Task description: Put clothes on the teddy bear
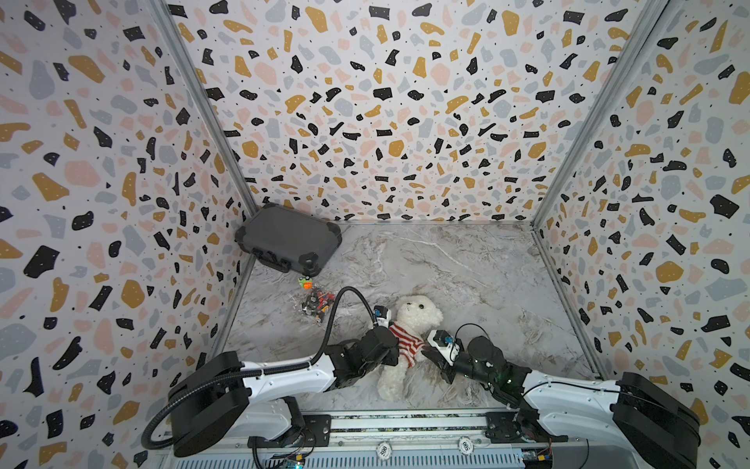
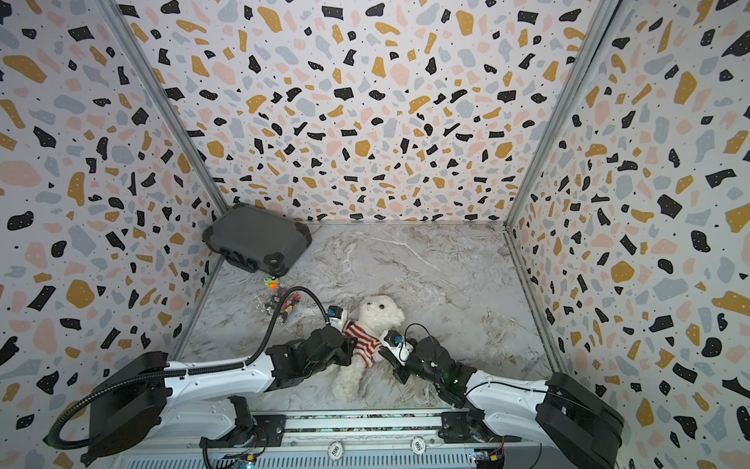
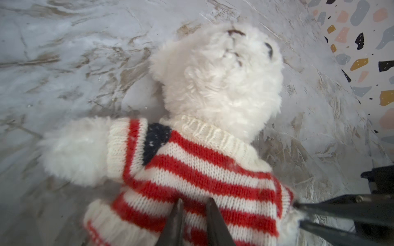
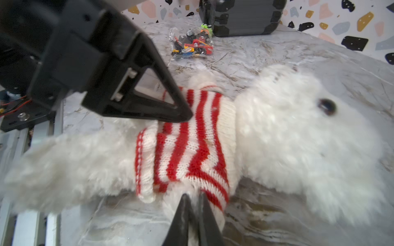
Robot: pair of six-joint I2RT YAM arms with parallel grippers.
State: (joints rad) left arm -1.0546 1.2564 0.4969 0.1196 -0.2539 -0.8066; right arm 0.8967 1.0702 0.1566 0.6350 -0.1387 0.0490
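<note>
teddy bear (image 1: 414,314) lies face-up on the surface (image 1: 466,264), striped sweater (image 1: 406,345) on; left end effector (image 3: 195,204) barely ajar on the knit, grip unclear, right end effector (image 4: 195,200) ajar, seemingly empty: a snagged tip could hike the hem

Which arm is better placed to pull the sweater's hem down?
Left, probably: the left end effector sits on the sweater front by its hem; the right end effector is at a sleeve.
</note>
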